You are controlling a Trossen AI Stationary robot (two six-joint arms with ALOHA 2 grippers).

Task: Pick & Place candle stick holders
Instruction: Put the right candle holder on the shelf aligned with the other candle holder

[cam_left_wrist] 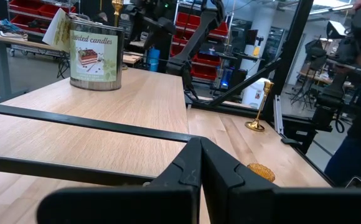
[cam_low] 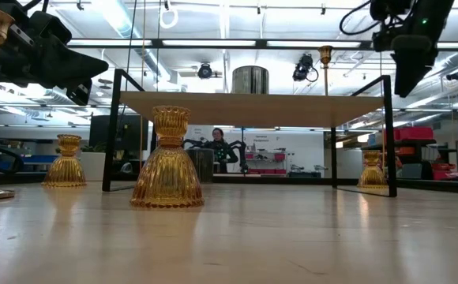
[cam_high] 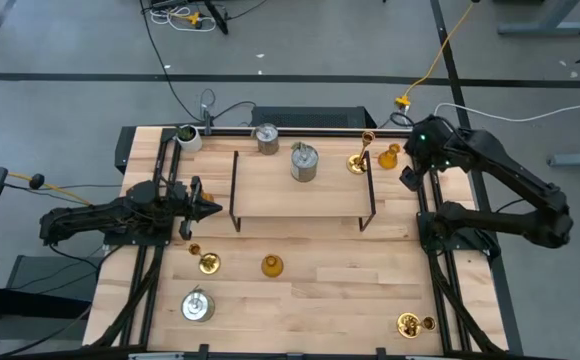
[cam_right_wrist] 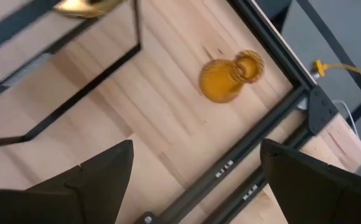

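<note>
Hovering in the upper right of the high view, the right end effector (cam_high: 411, 176) is hanging with its fingers spread wide and gripping nothing. Just above it in that frame, near the counter (cam_high: 320, 290) edge, an amber holder (cam_high: 389, 155) is standing close by; in the right wrist view that same amber holder (cam_right_wrist: 229, 77) is sitting ahead of the fingers, beside the black frame rail. I judge this holder to be the likely target, needing a short advance and descent. A gold holder (cam_high: 360, 158) is standing to its left on top of the rack (cam_high: 300, 188). At the left of the high view, the left end effector (cam_high: 205, 208) is waiting with its fingers pressed together, far from this holder, so the right arm is clearly nearer.
</note>
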